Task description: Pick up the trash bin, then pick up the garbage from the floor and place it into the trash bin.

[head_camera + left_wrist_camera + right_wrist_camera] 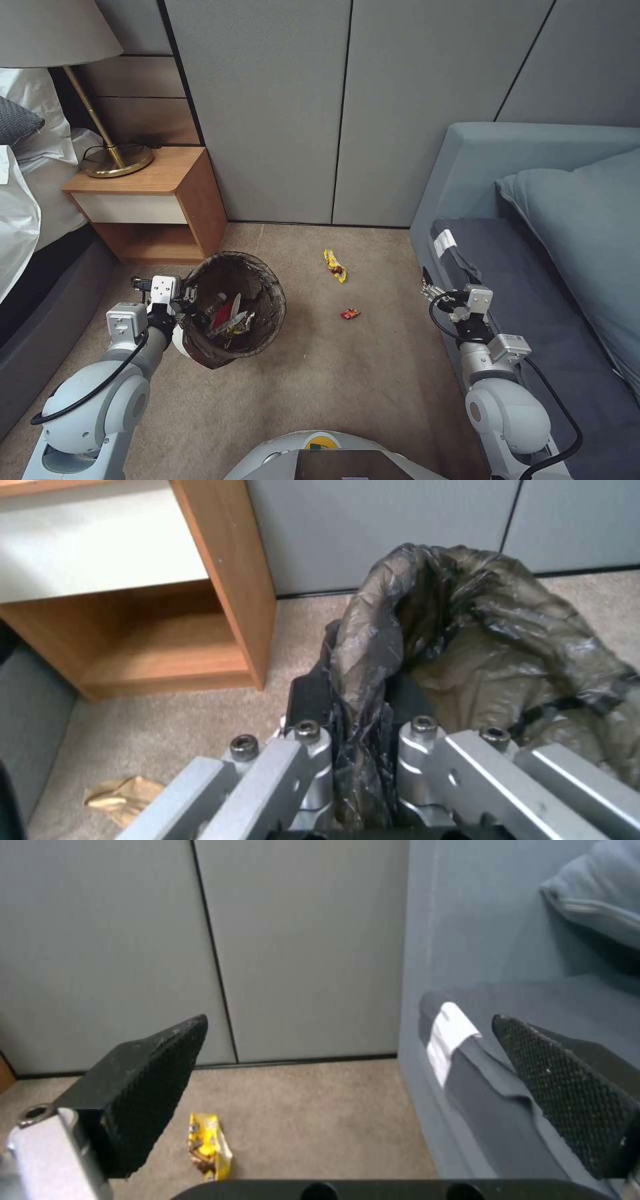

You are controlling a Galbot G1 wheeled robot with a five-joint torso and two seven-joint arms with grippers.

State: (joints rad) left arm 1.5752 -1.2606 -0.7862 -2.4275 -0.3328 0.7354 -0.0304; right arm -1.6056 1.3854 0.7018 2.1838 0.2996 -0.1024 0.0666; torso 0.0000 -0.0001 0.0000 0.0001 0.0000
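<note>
- Trash bin [230,310], small round white plastic with a dark liner bag, is hanging from my left end effector [189,293], which is pinching mostly liner at the rim; that film could be slipping.
- My right end effector [427,288] is hovering wide apart beside the blue sofa [533,280], risking a snag, while the yellow snack wrapper [335,265] and red packet [350,313] are lying on the beige carpet floor [347,373].

Lined bin [233,310] (litter inside), two wrappers [335,265] on carpet [347,373]

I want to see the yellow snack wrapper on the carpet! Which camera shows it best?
The right wrist view: the crinkly yellow snack wrapper lies close, between the open right gripper's black fingers. The head view shows the same wrapper whole but far off. The left wrist view looks at the bin's dark liner bag instead.
</note>
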